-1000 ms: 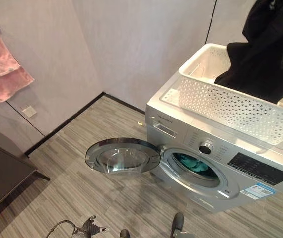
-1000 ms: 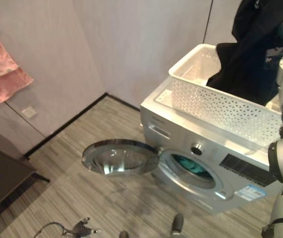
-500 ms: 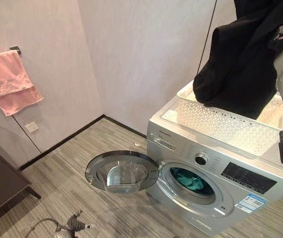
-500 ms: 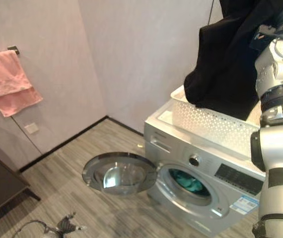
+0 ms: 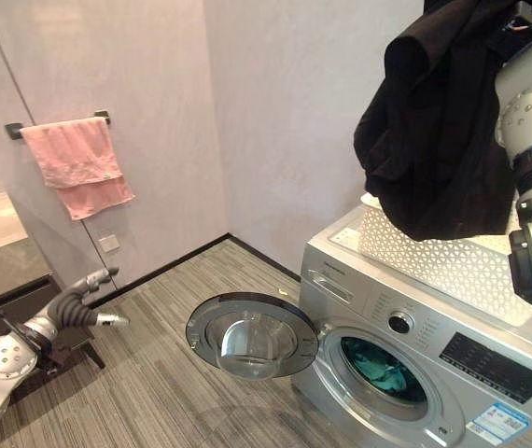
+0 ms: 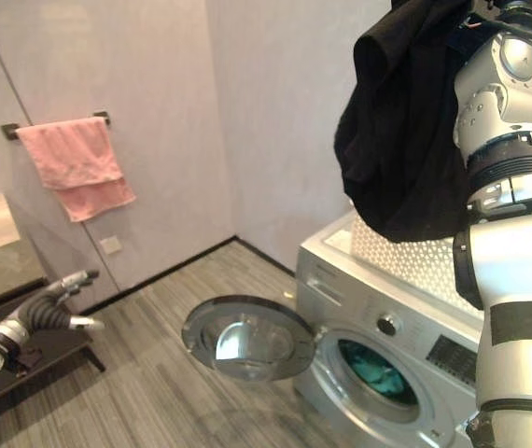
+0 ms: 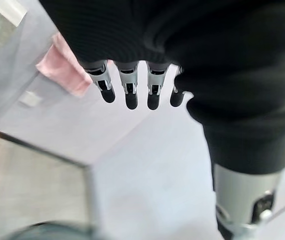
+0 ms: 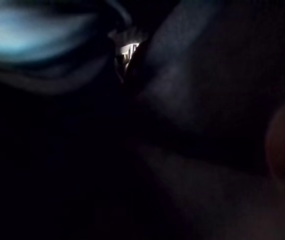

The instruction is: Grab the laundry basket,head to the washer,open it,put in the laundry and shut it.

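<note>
While the right arm holds the black garment (image 5: 439, 140) high above the basket (image 5: 453, 257), its hand buried in cloth so I cannot tell its grip, the drum (image 5: 383, 369) lies down-left, door (image 5: 252, 334) open; left hand (image 5: 84, 297) relaxed, empty.

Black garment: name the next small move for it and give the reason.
Probably lower the black garment toward the open washer door and feed it into the drum. It hangs high from the right arm, above the white basket on the washer; the drum already holds teal laundry, and the left hand is off to the side.
</note>
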Robot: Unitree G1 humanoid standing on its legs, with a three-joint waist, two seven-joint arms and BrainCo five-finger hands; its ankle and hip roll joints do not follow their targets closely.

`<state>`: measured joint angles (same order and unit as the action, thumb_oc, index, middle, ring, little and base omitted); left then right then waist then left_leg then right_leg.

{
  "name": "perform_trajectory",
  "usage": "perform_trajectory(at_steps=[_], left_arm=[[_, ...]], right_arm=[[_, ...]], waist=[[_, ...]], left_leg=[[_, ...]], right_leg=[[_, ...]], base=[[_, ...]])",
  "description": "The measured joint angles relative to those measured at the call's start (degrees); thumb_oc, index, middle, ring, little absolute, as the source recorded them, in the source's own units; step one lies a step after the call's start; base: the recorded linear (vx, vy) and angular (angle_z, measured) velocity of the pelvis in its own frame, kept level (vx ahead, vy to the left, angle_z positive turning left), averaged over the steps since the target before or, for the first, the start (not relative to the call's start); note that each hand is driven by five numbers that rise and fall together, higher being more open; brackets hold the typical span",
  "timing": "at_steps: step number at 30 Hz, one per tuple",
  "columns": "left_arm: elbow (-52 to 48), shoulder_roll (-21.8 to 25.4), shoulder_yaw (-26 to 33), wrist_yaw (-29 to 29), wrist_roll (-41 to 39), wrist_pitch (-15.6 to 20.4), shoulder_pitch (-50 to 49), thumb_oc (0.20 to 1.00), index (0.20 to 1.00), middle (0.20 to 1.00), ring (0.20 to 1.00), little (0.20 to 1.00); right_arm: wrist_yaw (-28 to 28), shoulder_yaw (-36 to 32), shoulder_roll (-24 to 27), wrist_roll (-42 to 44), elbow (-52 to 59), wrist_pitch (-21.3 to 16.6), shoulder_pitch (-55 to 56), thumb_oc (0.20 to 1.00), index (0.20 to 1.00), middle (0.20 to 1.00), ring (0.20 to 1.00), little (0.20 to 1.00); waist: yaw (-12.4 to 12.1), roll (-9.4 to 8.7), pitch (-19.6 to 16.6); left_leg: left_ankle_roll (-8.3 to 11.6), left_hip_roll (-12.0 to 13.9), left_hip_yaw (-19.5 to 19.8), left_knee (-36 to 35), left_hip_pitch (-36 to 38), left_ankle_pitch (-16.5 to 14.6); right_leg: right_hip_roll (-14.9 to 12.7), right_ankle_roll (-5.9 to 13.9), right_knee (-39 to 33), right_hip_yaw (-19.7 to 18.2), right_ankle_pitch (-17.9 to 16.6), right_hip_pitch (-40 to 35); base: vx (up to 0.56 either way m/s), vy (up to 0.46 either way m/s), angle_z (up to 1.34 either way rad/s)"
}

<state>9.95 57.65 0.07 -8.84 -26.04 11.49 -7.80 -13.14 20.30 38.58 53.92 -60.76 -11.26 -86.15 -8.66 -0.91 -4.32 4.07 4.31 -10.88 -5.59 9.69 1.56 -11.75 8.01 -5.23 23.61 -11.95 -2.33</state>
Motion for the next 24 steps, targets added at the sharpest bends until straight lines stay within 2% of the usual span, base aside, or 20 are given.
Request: perform_trajectory(at_steps=[1,2,4,7,9,11,13,18,19,22,24], left_arm=[[-0.02,-0.64,-0.03,0.06,-1.47,0.45,0.42,1.0,1.0,1.0,1.0,1.0],[-0.72,-4.02,0.91,1.2,-4.63,0.58,1.63,1.0,1.0,1.0,1.0,1.0],[-2.35,-5.41,0.88,1.66,-5.91,0.58,2.28,1.0,1.0,1.0,1.0,1.0],[-5.93,-10.42,0.11,2.06,-9.4,0.61,4.08,1.0,1.0,1.0,1.0,1.0],[-7.97,-10.89,-3.33,1.89,-10.16,0.63,5.89,1.0,1.0,1.0,1.0,1.0],[-7.98,-14.25,-4.4,2.76,-12.0,0.63,6.69,1.0,1.0,1.0,1.0,1.0],[-9.38,-15.42,-8.92,2.77,-12.36,0.51,8.11,1.0,1.0,1.0,1.0,1.0],[-9.56,-18.15,-14.31,3.57,-12.33,0.44,10.08,1.0,1.0,1.0,1.0,1.0],[-9.62,-18.21,-15.26,3.6,-12.26,0.32,10.18,1.0,1.0,1.0,1.0,1.0],[-8.51,-20.84,-18.2,4.28,-12.31,-0.17,11.94,1.0,1.0,1.0,1.0,1.0],[-8.42,-22.7,-19.51,4.27,-12.32,-0.6,12.53,1.0,1.0,1.0,1.0,1.0]], right_arm=[[-0.14,-0.01,-0.35,0.02,0.02,-0.09,0.0,0.2,0.2,0.2,0.2,0.2],[-0.45,-0.56,-2.27,0.78,0.33,-0.42,0.01,0.2,0.2,0.2,0.2,0.2],[-0.44,-0.64,-3.68,1.54,0.89,-0.44,0.01,0.2,0.2,0.2,0.2,0.2],[-0.51,-0.49,-7.13,1.54,1.22,-0.56,0.01,0.2,0.2,0.2,0.2,0.2],[-0.43,-0.45,-9.2,1.52,1.76,-0.58,-0.01,0.2,0.2,0.2,0.2,0.2],[-0.66,-0.31,-11.75,1.52,2.25,-1.63,0.47,0.2,0.2,0.2,0.2,0.2],[-0.53,-0.36,-15.3,1.46,3.13,-1.46,0.84,0.2,0.2,0.2,0.2,0.2],[-0.65,-0.1,-21.03,1.5,6.5,-1.45,3.69,0.2,0.2,0.2,0.2,0.2],[-0.65,0.15,-23.38,1.51,6.66,-1.39,4.53,0.2,0.2,0.2,0.2,0.2],[-1.45,-0.94,-26.1,3.57,14.1,-2.24,9.07,0.2,0.2,0.2,0.2,0.2],[-1.67,0.2,-27.67,3.83,14.71,-2.22,9.55,0.2,0.2,0.2,0.2,0.2]], waist=[[-0.16,-0.18,-0.08],[-0.22,-0.87,-0.49],[-0.68,-1.6,-0.26],[-0.69,-2.42,-0.58],[-1.3,-3.51,-0.43],[-1.3,-3.71,-0.58],[-1.21,-4.21,-0.43],[-0.91,-4.57,-0.3],[-0.11,-4.53,-0.23],[0.25,-3.95,0.22],[0.83,-3.36,0.89]], left_leg=[[0.0,-0.01,0.34,0.0,-0.14,0.0],[0.04,-0.12,1.36,0.01,-0.88,0.03],[0.12,0.0,1.87,0.01,-1.07,0.09],[0.13,-0.02,2.63,0.01,-1.62,0.12],[0.31,0.12,2.66,0.02,-1.66,0.26],[0.31,-0.06,2.7,0.01,-1.61,0.26],[0.31,-0.02,2.74,0.02,-1.66,0.26],[0.28,-0.08,2.8,0.03,-1.64,0.28],[0.17,-0.1,2.8,0.05,-1.63,0.23],[0.02,-0.3,2.58,0.06,-1.04,0.39],[0.02,-0.42,2.53,0.05,-0.66,0.17]], right_leg=[[-0.04,0.0,0.24,0.21,0.0,0.0],[-0.11,-0.01,0.29,0.86,0.03,0.2],[0.01,-0.06,0.32,1.08,0.05,0.2],[-0.07,-0.12,0.31,1.87,0.11,0.25],[0.01,-0.16,0.32,1.99,0.14,0.23],[-0.16,-0.14,0.31,1.99,0.15,0.18],[-0.08,-0.15,0.32,2.03,0.16,0.22],[-0.1,-0.3,0.32,2.07,0.42,0.16],[-0.05,-0.34,0.32,2.09,0.54,0.13],[-0.04,-0.31,0.33,1.96,0.63,-0.3],[-0.08,-0.29,0.33,1.91,0.65,-0.73]], base=[[0.0,-0.031,0.21],[-0.02,-0.025,0.21],[-0.01,-0.014,0.14],[0.0,-0.009,0.12],[0.0,-0.009,0.03],[0.0,0.0,0.0],[0.0,0.0,0.0],[0.0,0.0,0.0],[0.0,0.0,0.0],[0.0,-0.001,-0.01],[0.0,0.0,0.0]])
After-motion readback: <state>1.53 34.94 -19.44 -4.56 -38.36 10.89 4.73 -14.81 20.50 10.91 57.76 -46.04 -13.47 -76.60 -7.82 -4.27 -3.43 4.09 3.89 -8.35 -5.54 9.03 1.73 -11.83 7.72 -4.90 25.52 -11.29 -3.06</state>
